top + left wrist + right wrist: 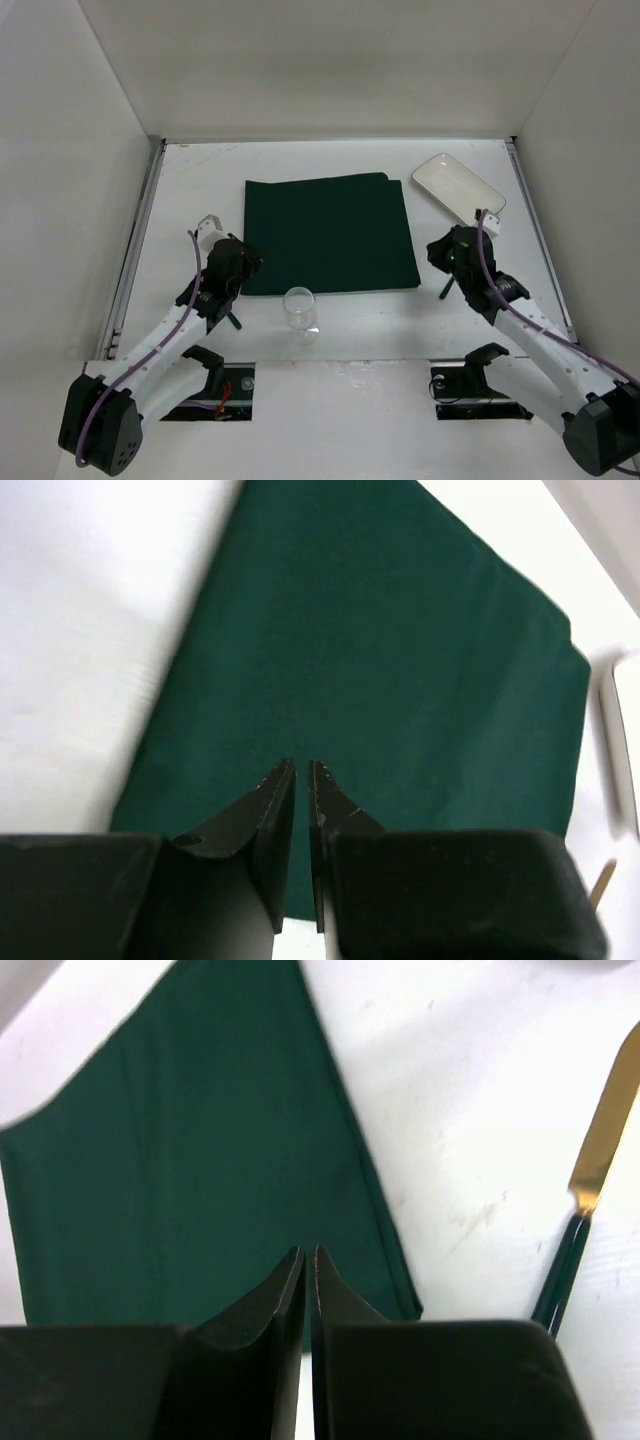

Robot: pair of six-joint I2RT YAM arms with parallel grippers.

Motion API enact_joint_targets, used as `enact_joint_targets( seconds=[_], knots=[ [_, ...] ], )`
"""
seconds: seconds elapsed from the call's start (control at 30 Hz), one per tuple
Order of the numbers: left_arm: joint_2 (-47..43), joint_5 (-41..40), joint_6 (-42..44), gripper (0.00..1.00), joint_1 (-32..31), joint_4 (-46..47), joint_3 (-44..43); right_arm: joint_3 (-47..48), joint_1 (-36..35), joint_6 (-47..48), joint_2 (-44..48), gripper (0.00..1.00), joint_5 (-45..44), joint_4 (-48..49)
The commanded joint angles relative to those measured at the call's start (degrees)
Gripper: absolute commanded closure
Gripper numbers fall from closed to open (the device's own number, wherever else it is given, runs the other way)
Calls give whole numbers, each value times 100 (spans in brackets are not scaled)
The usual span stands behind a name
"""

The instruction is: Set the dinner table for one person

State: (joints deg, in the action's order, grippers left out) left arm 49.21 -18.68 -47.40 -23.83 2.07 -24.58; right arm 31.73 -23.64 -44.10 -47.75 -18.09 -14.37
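Top external view: we are seeing the dinner table [200, 180] lying under both arms, carrying a green placemat [330, 232];
we are finding the left gripper [302, 765] and right gripper [309, 1250] closed, empty, flanking it.

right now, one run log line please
left end effector: shut, empty | right end effector: shut, empty | placemat: flat on table | glass: upright at placemat's near edge | plate: far right

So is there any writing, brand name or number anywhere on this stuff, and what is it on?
None can be read.
The green placemat, white dish, clear glass, knife and dinner table all look plain.
The recesses by the arm bases hold small parts; any marks there are too small to read.
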Motion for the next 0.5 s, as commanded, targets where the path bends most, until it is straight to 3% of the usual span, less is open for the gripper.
enact_joint_targets(
  seconds=[0.0, 0.13, 0.23, 0.37, 0.4, 0.47],
  knots=[
    [89, -276, 336, 91, -301, 732, -92, 491, 389, 24, -462, 89, 129, 645],
    [80, -409, 345, 86, -398, 1470, 321, 983, 1329, -160, -1104, 88, 357, 1032],
    [159, -409, 266, 83, -337, 1962, 655, 1361, 2120, -152, -1701, 95, 691, 1296],
    [229, -312, 310, 82, -328, 2631, 928, 1582, 3104, -205, -2492, 96, 903, 1594],
    [203, -312, 319, 82, -328, 2693, 972, 1600, 3307, -205, -2703, 93, 947, 1691],
    [150, -312, 266, 80, -328, 2869, 1130, 1618, 3624, -205, -3125, 76, 982, 1893]
  ],
)
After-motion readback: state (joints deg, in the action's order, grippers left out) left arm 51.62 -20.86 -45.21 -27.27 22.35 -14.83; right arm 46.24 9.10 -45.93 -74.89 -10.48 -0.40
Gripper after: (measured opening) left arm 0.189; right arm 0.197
